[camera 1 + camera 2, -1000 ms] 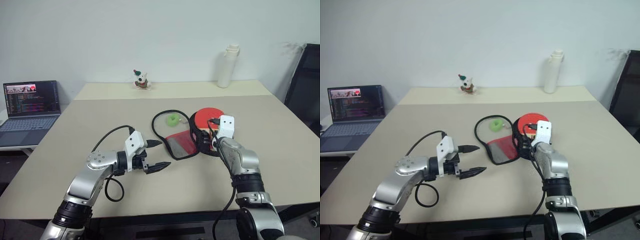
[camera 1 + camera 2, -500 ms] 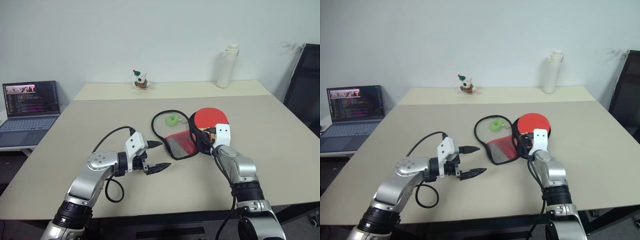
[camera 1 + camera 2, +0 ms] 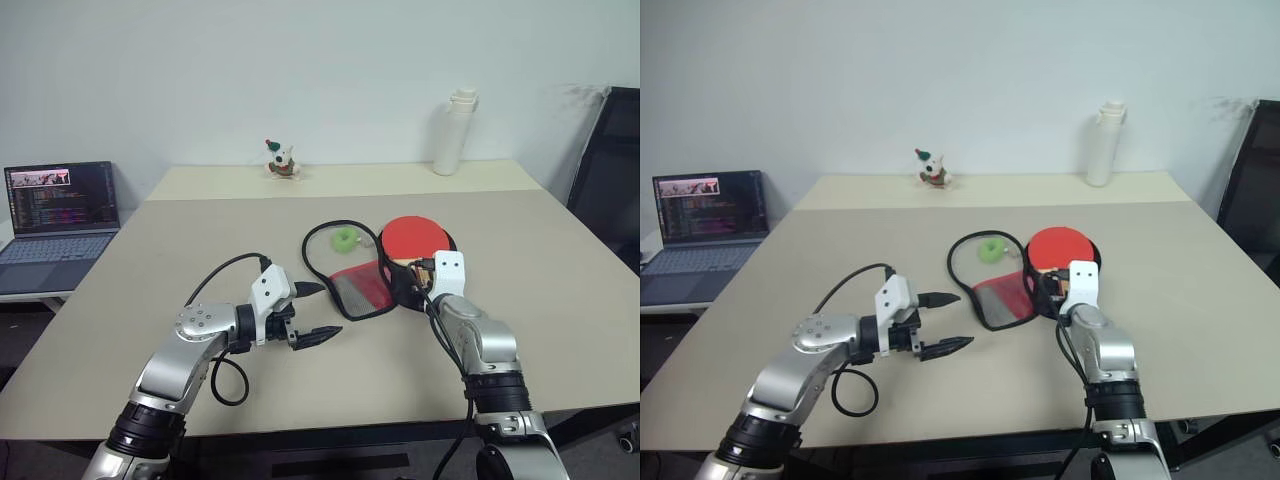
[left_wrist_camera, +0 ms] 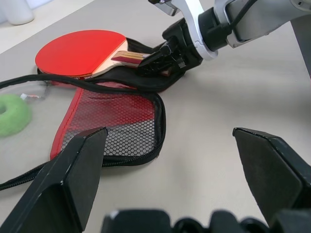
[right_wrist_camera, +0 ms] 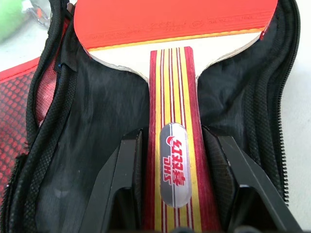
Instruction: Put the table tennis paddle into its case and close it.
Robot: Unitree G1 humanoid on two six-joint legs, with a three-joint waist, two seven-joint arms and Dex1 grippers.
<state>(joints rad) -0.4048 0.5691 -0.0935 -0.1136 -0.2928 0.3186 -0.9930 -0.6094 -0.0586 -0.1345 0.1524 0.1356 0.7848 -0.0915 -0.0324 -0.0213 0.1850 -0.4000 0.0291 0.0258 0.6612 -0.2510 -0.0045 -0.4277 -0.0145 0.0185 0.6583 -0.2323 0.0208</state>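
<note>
The table tennis paddle (image 5: 175, 73) lies on the opened case (image 4: 116, 126), right of the table's (image 3: 150, 250) centre. The right gripper (image 5: 172, 160) is clamped on its handle. The left gripper (image 3: 312, 312), jaws apart, hovers nearer left.

Head cams look down over table (image 3: 200, 240); wrist cams close on case (image 5: 97, 107)

Red paddle (image 3: 418, 236), red-and-yellow striped handle (image 5: 173, 145)
</note>
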